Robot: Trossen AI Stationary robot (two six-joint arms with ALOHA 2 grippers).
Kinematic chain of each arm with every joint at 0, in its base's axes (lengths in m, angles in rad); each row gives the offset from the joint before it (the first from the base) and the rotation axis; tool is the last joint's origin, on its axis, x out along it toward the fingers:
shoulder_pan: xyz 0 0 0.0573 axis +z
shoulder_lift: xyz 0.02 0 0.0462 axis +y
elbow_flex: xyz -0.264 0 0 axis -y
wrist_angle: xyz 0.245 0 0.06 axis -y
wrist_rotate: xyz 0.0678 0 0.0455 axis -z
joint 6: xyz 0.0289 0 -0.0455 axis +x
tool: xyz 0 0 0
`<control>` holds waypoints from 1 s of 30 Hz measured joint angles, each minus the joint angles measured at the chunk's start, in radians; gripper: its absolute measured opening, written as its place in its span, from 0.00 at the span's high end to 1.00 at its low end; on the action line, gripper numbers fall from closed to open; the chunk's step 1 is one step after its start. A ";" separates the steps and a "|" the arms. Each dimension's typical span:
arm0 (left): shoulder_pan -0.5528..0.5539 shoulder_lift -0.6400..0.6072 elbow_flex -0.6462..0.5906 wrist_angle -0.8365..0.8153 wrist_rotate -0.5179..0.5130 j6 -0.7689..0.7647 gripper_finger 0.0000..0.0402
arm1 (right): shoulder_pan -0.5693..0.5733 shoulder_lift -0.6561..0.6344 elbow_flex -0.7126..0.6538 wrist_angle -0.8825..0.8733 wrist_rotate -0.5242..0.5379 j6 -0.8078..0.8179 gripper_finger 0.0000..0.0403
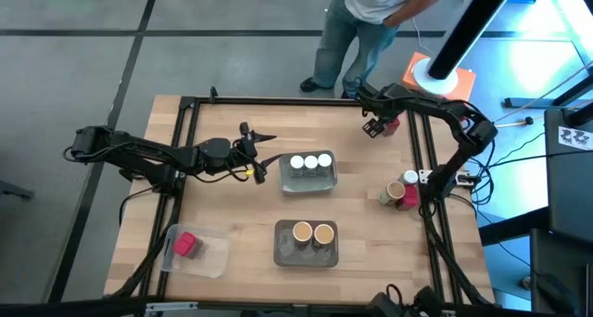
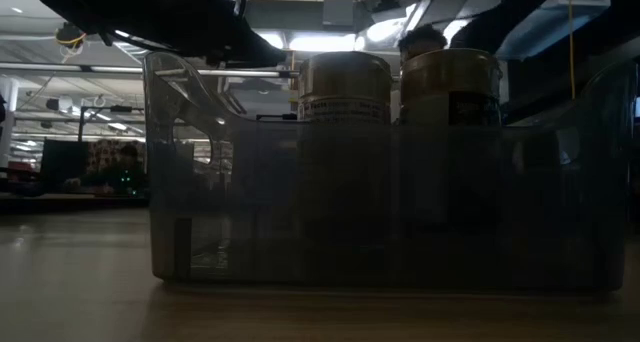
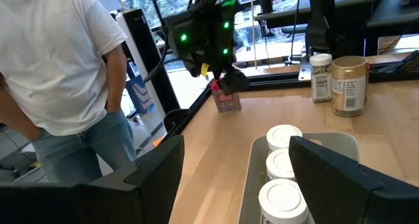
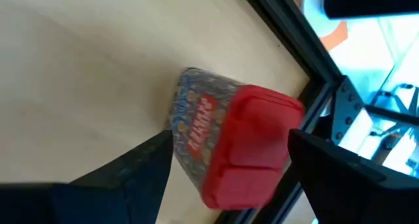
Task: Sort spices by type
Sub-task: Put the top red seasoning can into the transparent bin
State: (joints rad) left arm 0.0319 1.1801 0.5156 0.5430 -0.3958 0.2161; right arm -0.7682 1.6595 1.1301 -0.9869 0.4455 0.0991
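Note:
My right gripper (image 1: 378,125) is at the table's far right corner, open, pointing down. Its fingers are close to a red-lidded packet (image 4: 232,142) that stands on the wood (image 3: 226,101). My left gripper (image 1: 266,159) is open and hovers level just left of the grey tray (image 1: 308,181), which holds three white-lidded jars (image 1: 310,162). Two tan-topped cylinders (image 1: 313,233) stand in the near grey tray (image 2: 380,222). Another red packet (image 1: 185,245) lies in the clear tray at the near left. My right gripper is close to the red-lidded packet at its lid end (image 4: 262,119), coming from above. I cannot tell whether the fingers touch it. The packet stands on the table.
At the right edge stand a tan-topped cylinder (image 1: 393,193), a red packet (image 1: 409,196) and a white-lidded jar (image 1: 410,176). A black frame rail (image 1: 422,159) runs along the table's sides. A person (image 1: 371,20) stands beyond the far edge. Bare wood lies at the table's middle.

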 joint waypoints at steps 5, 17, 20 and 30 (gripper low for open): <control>0.000 0.000 0.000 0.000 0.000 0.000 0.34 | 0.000 -0.070 0.000 -0.037 -0.031 0.001 0.26; 0.000 0.000 0.000 -0.009 0.000 -0.003 0.34 | -0.150 -0.090 0.000 0.006 -0.205 -0.026 0.26; 0.000 0.000 0.000 -0.010 0.000 0.000 0.34 | -0.165 -0.090 -0.009 0.011 -0.230 -0.027 0.26; 0.000 0.000 0.000 -0.008 0.000 -0.002 0.34 | -0.181 -0.090 -0.127 0.161 -0.281 -0.052 0.26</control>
State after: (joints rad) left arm 0.0319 1.1801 0.5156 0.5350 -0.3956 0.2138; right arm -0.9493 1.5700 1.0030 -0.8258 0.1650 0.0474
